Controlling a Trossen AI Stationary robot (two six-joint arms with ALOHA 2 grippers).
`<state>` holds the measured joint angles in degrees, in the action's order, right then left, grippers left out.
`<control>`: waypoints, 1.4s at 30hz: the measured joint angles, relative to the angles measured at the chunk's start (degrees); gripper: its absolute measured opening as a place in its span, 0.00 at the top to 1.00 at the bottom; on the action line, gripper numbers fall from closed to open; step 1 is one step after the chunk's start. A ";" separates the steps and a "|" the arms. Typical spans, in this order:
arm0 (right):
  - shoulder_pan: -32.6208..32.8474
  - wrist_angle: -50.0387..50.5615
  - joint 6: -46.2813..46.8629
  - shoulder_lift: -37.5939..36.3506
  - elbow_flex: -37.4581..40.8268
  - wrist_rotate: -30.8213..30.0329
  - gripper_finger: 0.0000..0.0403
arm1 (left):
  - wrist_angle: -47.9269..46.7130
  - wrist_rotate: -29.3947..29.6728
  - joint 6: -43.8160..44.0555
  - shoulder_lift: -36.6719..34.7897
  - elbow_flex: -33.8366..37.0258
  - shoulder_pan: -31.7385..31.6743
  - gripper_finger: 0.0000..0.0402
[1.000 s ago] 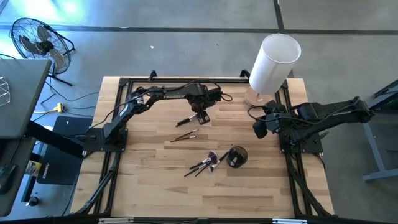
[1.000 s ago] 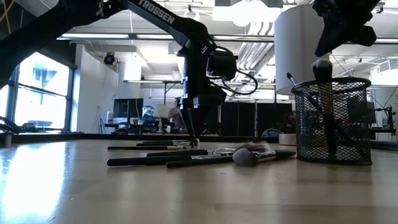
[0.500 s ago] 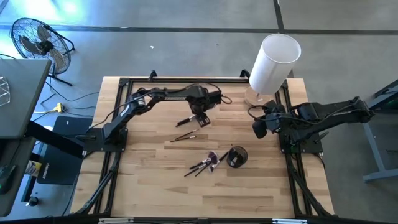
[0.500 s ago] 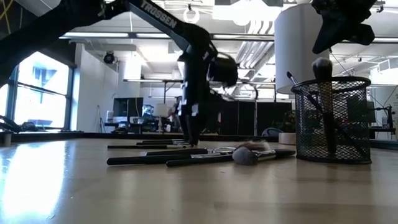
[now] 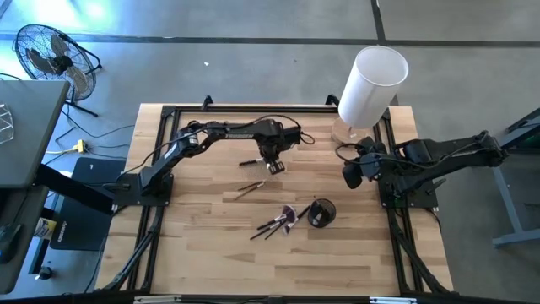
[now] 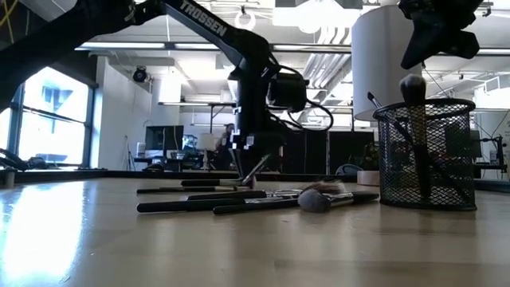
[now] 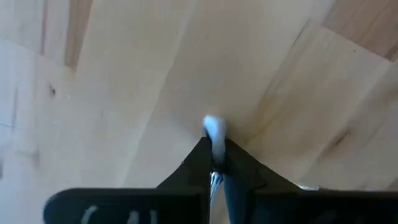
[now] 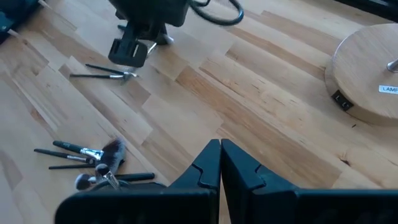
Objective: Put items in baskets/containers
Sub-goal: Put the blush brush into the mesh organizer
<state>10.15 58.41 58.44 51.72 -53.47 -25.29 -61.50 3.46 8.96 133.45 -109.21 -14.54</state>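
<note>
Here the black mesh cup stands toward the right arm's side of the worktop, and in the low view it already holds a few brushes, one round dark head poking above its rim. Just beside the cup, on the left arm's side, lies a cluster of brushes with handles fanning away from it; the low view shows them flat on the wood, a fluffy head nearest the cup. Farther from the cup, two thin brushes lie together.

Beyond those, well apart from the cup, the left end effector hangs just above the worktop, clamped on one brush. Its wrist view shows the pale bristle tip sticking out between the nearly closed fingers, which the overhead view cannot resolve. The low view shows that brush tilted, lifted off the wood.

The right end effector waits above the worktop's edge, beyond the cup from the camera side, near the wooden base of the white cylinder. Its wrist view shows its fingers pressed together, gripping nothing.
</note>
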 joint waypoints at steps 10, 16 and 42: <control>0.02 0.13 -1.93 0.02 0.00 0.39 1.00 | -5.87 2.00 3.43 0.04 -7.27 2.86 0.98; 0.02 0.25 -2.49 0.01 0.00 0.95 1.00 | -9.10 5.97 4.90 -3.16 -12.46 4.34 0.99; 1.77 0.60 -5.62 0.02 0.00 1.88 1.00 | 10.40 -1.97 22.66 -22.47 24.61 5.21 0.86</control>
<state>11.92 59.01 52.82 51.75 -53.47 -23.41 -51.11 1.49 31.63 110.97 -84.60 -9.32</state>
